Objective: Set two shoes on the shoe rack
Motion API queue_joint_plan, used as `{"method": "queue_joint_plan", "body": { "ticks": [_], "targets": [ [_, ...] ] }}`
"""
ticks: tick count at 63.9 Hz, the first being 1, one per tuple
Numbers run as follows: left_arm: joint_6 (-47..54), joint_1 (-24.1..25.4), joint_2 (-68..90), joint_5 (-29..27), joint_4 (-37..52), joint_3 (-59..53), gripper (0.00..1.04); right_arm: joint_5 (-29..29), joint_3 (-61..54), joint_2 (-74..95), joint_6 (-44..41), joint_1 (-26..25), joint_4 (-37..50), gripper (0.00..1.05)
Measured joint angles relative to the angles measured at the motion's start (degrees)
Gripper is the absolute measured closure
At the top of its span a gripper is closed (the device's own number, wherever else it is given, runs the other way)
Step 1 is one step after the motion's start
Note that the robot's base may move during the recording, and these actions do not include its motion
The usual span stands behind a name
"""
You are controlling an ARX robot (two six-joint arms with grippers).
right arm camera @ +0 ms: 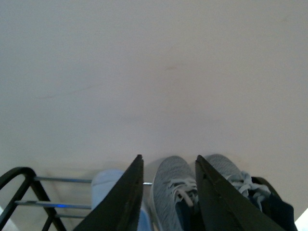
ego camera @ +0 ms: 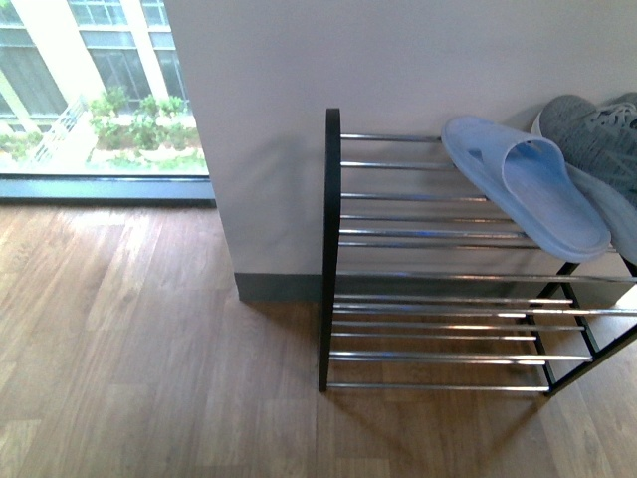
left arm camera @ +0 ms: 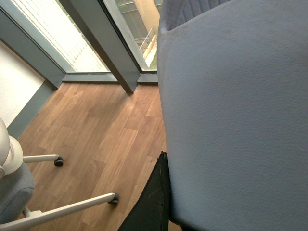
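The shoe rack [ego camera: 331, 249] stands against the white wall at the right of the front view. A grey sneaker [ego camera: 597, 144] lies on its top tier at the picture's right edge, partly cut off. In the right wrist view both grey sneakers, one [right arm camera: 171, 185] and the other [right arm camera: 224, 168], sit side by side on the rack's top [right arm camera: 19, 174], toes toward the wall. My right gripper [right arm camera: 169, 157] is nearly shut and empty, just above and in front of them. My left gripper [left arm camera: 162, 159] is shut and empty, close beside a grey chair back. Neither arm shows in the front view.
A light blue slipper [ego camera: 528, 184] lies on the rack's top tier left of the sneakers; it also shows in the right wrist view [right arm camera: 107, 183]. The lower rods are bare. A grey upholstered chair back [left arm camera: 231, 120], an office chair's white legs [left arm camera: 72, 207], wood floor and windows surround the left arm.
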Motion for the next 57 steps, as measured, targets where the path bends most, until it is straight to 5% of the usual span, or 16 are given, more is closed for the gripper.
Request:
{"method": "queue_joint_plan", "body": {
  "ticks": [42,57],
  "targets": [
    [0.00,0.00,0.00,-0.02,0.00,0.00,1.03,4.22,-16.94,-20.41,0.22,4.31,-2.51,1.03],
    [0.00,0.00,0.00,0.00,0.00,0.00,1.03,4.26,-19.87,-30.60,0.22,4.35,-10.64,1.03]
  ]
}}
